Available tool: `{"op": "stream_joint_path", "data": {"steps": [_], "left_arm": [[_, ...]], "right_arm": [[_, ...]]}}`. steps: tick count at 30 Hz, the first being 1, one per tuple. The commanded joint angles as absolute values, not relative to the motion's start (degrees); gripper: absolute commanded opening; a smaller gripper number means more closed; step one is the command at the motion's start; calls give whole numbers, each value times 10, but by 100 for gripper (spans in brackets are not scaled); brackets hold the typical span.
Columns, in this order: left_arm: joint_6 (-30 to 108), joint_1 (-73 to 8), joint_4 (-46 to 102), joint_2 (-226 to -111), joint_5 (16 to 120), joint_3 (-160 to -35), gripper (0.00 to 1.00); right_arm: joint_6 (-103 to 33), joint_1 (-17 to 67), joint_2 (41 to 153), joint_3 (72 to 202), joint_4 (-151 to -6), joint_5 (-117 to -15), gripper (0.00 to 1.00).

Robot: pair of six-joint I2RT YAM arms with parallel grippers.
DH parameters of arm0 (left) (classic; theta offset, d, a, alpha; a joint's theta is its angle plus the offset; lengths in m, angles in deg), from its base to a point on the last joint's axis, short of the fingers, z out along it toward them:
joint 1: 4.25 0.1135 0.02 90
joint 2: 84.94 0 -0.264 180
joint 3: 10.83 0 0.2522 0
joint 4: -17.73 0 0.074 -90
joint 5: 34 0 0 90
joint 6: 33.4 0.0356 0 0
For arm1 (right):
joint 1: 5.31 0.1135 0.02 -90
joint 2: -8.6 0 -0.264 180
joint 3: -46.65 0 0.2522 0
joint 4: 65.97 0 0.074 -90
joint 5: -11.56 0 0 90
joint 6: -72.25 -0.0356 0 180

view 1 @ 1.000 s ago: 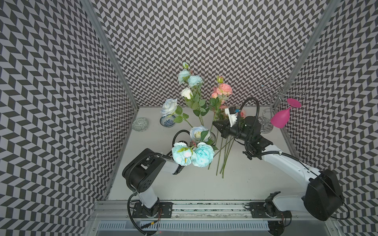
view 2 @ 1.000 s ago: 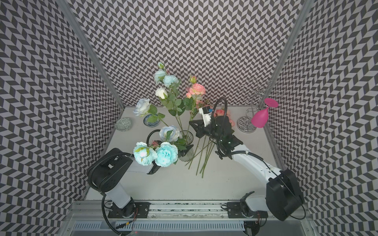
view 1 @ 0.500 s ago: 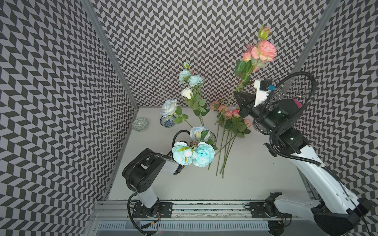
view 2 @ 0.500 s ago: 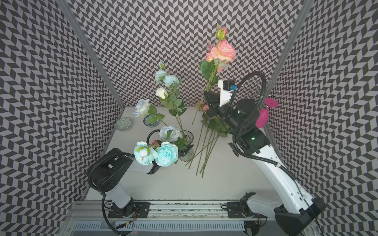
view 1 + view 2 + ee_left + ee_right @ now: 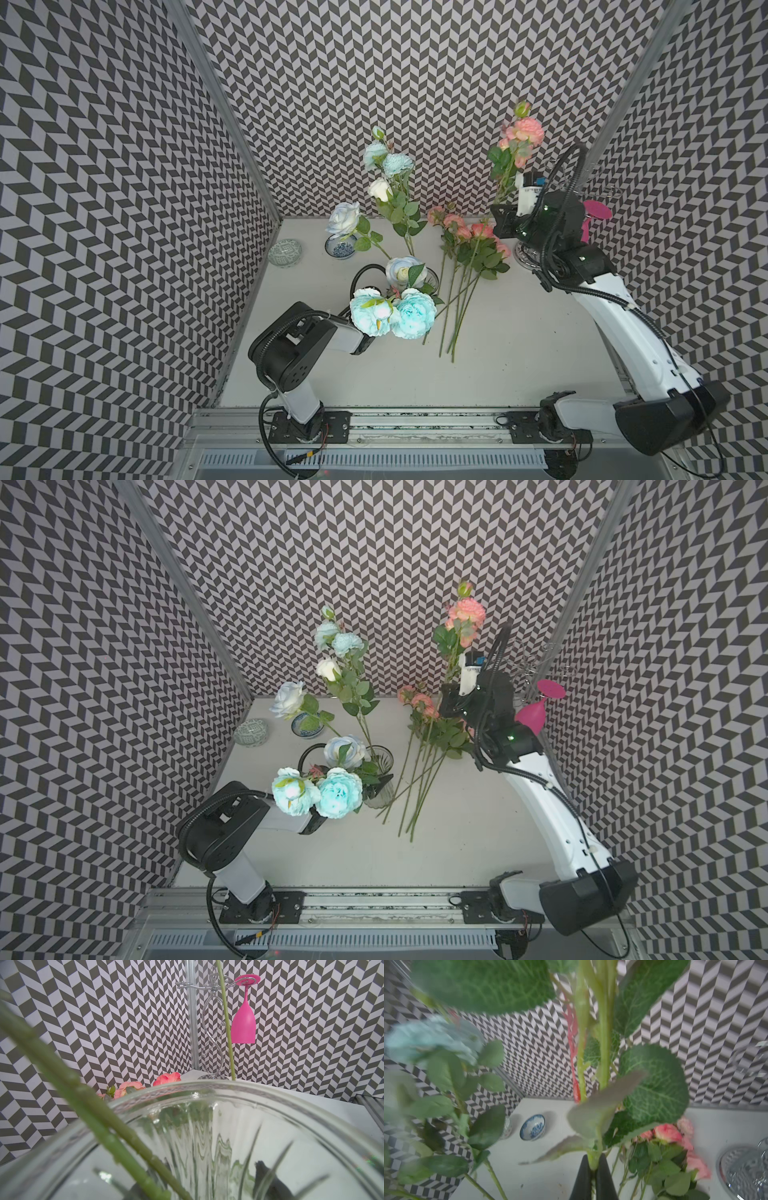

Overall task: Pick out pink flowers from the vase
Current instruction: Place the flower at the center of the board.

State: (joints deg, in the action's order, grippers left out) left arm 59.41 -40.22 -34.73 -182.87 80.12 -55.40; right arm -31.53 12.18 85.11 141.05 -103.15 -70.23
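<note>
The front half of the table (image 5: 519,365) lies bare between the two arm bases. The back is crowded, with chevron walls on three sides. Near the back right corner the right gripper (image 5: 593,1167) hangs high, jaws pinched tight on the green stalk of a pink flower (image 5: 524,131) that stands upright, clear of the vase (image 5: 380,783). More pink flowers (image 5: 469,249) lie on the table just right of the vase. Only the left wrist view shows the magenta wine glass (image 5: 243,1026) whole, hanging upside-down on its wire rack (image 5: 212,1047). The left gripper (image 5: 374,787) clasps the vase, which holds pale blue blooms (image 5: 392,316).
</note>
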Motion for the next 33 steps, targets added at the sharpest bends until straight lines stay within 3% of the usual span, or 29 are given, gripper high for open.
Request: {"op": "stream_joint_path", "data": {"steps": [1, 10, 18, 20, 22, 25, 33], "left_arm": [[610, -406, -253, -1852, 797, -546, 0], [608, -406, -259, -1853, 796, -546, 0], [610, -406, -262, -1849, 794, -542, 0], [610, -406, -261, -1849, 795, -543, 0], [609, -406, -260, -1849, 796, -544, 0], [609, -406, -260, -1852, 786, -546, 0], [613, -406, -258, -1857, 769, -549, 0]], "right_arm": [[-365, 123, 864, 1382, -1048, -629, 2], [-450, 122, 948, 1281, -967, -533, 2], [-447, 116, 1053, 1312, -964, -601, 3], [-445, 111, 1067, 1324, -969, -621, 9], [-449, 109, 1065, 1319, -959, -630, 25], [-453, 109, 1034, 1293, -925, -607, 38], [-444, 120, 909, 1209, -832, -477, 45]]}}
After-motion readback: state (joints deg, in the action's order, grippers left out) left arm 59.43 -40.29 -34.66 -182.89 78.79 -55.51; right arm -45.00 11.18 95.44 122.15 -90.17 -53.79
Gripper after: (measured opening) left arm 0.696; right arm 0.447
